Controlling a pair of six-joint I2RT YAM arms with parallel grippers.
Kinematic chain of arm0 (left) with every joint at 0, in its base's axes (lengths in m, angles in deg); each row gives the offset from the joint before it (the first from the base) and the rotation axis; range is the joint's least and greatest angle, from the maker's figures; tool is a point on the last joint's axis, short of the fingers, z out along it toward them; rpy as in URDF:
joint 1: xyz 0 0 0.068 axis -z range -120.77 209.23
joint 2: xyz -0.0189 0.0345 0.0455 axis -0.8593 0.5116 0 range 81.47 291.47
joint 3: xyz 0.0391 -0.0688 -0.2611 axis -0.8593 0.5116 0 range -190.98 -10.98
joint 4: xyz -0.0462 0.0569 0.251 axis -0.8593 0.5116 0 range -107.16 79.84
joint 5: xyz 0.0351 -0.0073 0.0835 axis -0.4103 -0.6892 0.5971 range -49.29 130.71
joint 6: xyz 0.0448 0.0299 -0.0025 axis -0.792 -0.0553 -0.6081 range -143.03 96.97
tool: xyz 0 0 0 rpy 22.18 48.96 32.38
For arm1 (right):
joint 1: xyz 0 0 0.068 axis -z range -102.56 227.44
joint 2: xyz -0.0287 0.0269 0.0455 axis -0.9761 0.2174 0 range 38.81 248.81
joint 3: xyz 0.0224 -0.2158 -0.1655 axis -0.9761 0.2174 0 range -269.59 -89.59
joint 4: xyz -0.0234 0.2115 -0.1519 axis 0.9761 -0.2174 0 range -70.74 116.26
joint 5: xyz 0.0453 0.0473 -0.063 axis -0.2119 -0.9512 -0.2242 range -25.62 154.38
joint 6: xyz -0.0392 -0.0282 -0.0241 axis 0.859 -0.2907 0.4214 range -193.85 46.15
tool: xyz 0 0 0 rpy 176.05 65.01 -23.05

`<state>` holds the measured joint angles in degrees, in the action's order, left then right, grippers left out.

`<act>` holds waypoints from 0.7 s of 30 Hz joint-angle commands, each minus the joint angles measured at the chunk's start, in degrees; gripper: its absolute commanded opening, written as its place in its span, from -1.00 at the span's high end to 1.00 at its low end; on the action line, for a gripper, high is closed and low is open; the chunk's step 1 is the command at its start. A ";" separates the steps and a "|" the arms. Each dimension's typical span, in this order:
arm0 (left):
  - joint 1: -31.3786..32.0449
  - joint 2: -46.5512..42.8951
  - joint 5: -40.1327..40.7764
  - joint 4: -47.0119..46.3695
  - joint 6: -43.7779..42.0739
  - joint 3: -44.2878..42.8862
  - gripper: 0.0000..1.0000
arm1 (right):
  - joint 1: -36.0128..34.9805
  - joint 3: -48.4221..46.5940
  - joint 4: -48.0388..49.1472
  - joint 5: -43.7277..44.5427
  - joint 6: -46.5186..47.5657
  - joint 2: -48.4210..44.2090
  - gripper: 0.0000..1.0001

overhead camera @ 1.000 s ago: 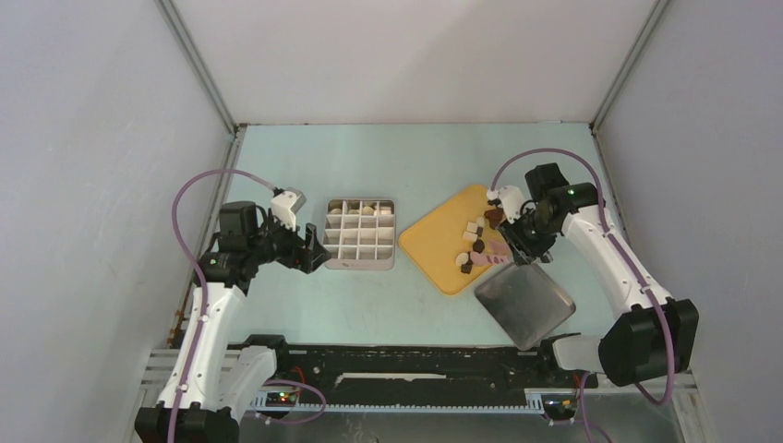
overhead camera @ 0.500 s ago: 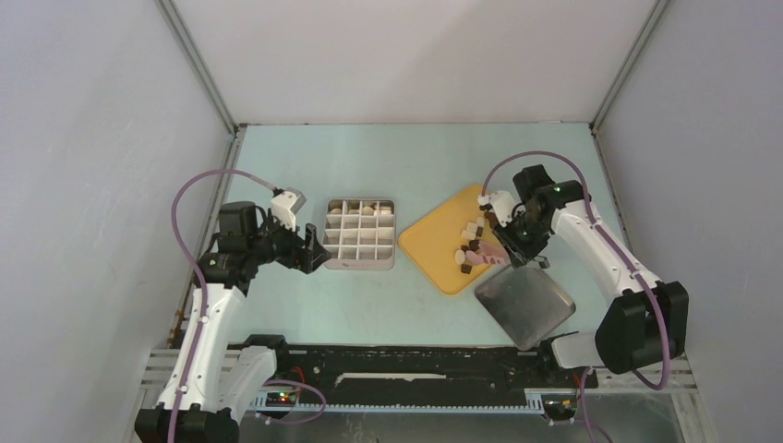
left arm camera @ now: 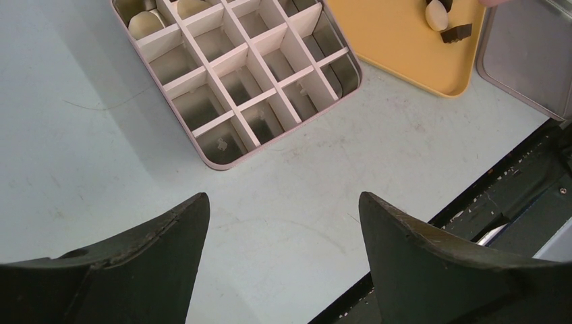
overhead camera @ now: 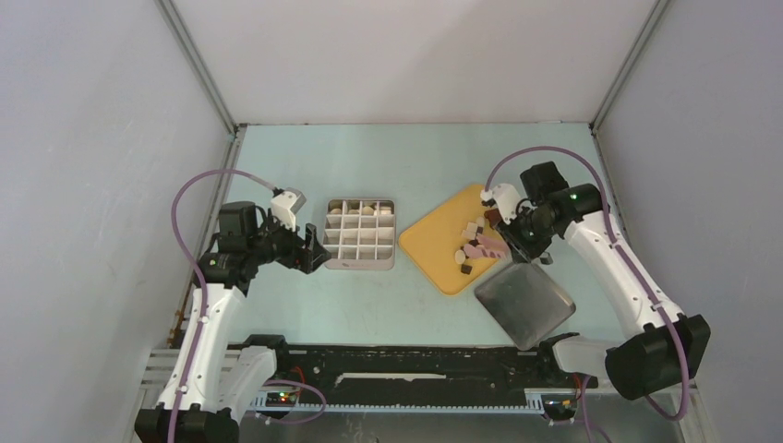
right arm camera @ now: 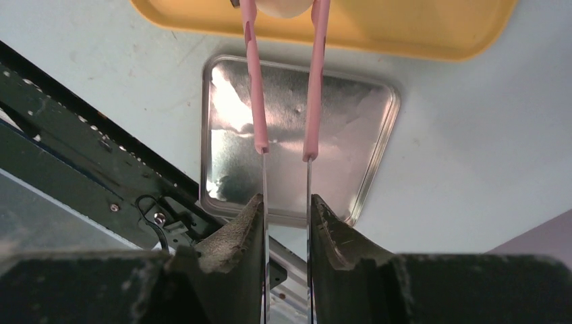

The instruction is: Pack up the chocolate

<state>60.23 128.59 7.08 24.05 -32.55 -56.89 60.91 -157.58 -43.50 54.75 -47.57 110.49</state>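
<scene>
My right tool (right arm camera: pixel 284 210) clamps slim pink tongs (right arm camera: pixel 254 81) pinching a cream-white rounded chocolate (right arm camera: pixel 283 7) (over the yellow tray (right arm camera: pixel 411 27)). My left tool (left arm camera: pixel 283 202) gapes wide.

A box of little squares (overhead camera: pixel 360 234) sits on the bench (overhead camera: pixel 369 157), left of the middle. The left hand (overhead camera: pixel 317 251) is just left of it. A tray (overhead camera: pixel 434 233) lies right of the box, with chocolate pieces (overhead camera: pixel 464 257) on its right part. More lie in the box's far row. A tin lid (overhead camera: pixel 524 303) lies just beside the tray, nearer and to the right. The right hand (overhead camera: pixel 512 236) has tongs (overhead camera: pixel 487 246) over the tray.
</scene>
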 commanded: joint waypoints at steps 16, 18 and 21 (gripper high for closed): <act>-0.58 -4.96 1.05 -0.60 -0.54 0.75 -0.70 | -14.60 -28.69 10.89 -7.55 -0.60 23.07 0.58; -0.81 -5.44 1.18 -0.73 -0.48 0.82 -0.70 | -15.63 -32.63 11.05 -8.21 -1.07 26.71 0.58; -0.82 -6.24 1.57 -0.93 -0.26 1.06 -0.70 | -17.03 -38.62 10.67 -8.65 -1.60 32.40 0.58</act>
<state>59.83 123.78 7.93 24.07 -32.55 -56.89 45.54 -188.51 -34.99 48.26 -47.96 137.96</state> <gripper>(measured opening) 0.851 0.279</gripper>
